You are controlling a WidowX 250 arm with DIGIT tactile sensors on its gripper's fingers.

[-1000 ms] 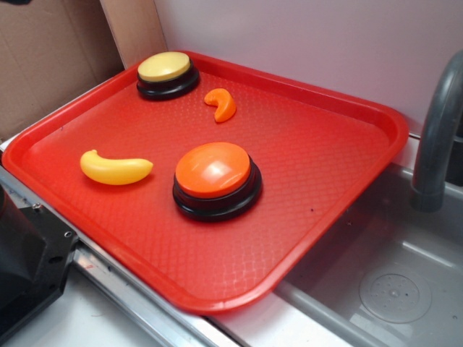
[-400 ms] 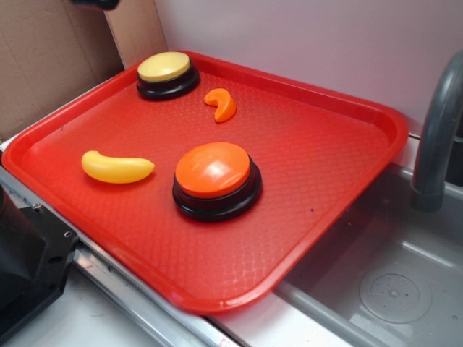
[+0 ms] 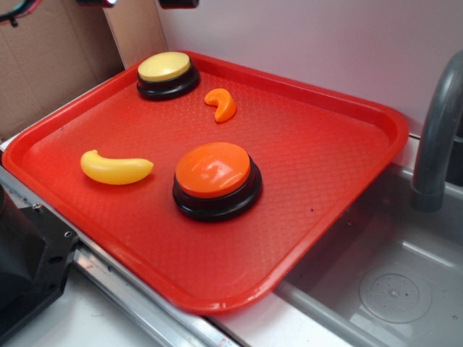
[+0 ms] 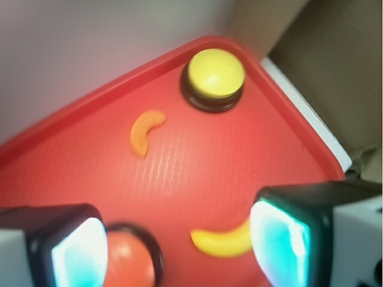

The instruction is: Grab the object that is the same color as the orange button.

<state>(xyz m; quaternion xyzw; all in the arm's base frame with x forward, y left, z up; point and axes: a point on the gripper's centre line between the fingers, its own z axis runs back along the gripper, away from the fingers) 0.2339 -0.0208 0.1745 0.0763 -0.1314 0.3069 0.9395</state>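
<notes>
The object, a small glossy orange crescent (image 3: 221,105) (image 4: 145,131), lies on the red tray (image 3: 325,166) near its far edge, to the right of the yellow button. The orange button (image 3: 215,178) (image 4: 128,257), a large dome on a black base, stands mid-tray. Only the tips of my gripper (image 3: 137,3) show at the top edge of the exterior view, high above the tray's far left corner. In the wrist view the gripper (image 4: 179,245) is open and holds nothing. The crescent lies well ahead of its fingers (image 4: 281,239).
A yellow-topped button (image 3: 166,74) (image 4: 215,78) stands in the tray's far left corner. A yellow banana-shaped piece (image 3: 116,168) (image 4: 222,242) lies left of the orange button. A grey faucet (image 3: 438,137) and sink (image 3: 391,289) are on the right, with cardboard (image 3: 51,58) behind on the left.
The gripper's dark tips have come into the top edge of the exterior view and shifted to the right. Nothing on the tray has moved.
</notes>
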